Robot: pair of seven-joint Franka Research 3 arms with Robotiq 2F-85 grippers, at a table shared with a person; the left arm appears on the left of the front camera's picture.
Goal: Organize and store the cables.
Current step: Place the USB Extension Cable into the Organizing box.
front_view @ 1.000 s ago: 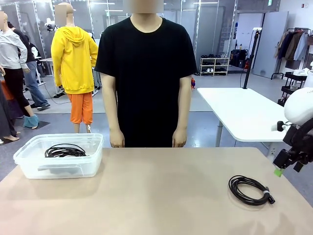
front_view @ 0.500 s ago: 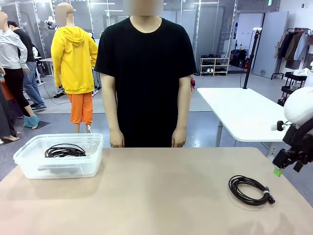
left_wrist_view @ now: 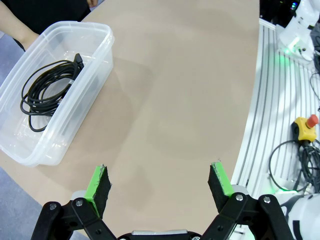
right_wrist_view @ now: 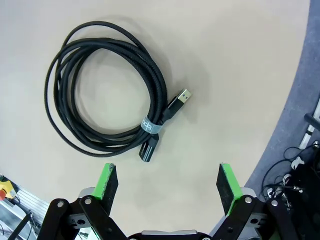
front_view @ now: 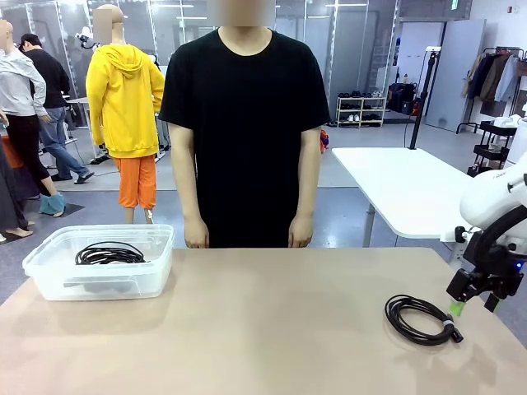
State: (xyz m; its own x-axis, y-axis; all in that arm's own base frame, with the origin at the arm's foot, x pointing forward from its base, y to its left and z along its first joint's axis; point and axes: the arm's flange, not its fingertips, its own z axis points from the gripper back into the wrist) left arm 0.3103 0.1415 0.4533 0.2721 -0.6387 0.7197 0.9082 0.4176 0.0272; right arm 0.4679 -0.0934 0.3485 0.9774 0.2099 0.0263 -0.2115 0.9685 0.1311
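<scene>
A coiled black cable (front_view: 418, 319) with a small tie and plug ends lies on the tan table at the right; the right wrist view shows this cable (right_wrist_view: 107, 93) just ahead of the fingers. My right gripper (front_view: 471, 298) hovers open beside it, above the table's right edge, and in its own view the right gripper (right_wrist_view: 163, 184) holds nothing. A second coiled cable (front_view: 109, 253) rests inside the clear plastic bin (front_view: 156, 267) at the left. The left gripper (left_wrist_view: 159, 179) is open above bare table, with that bin (left_wrist_view: 102, 55) and its cable (left_wrist_view: 47, 91) off to the side.
A person in a black shirt (front_view: 245, 132) stands at the far edge, hands (front_view: 197, 234) hanging at their sides. A white table (front_view: 403, 185) stands behind at the right. The table's middle is bare tan surface (front_view: 272, 321).
My right arm has lowered and shifted left toward the coiled cable on the table. The cables, bin and person have stayed put.
</scene>
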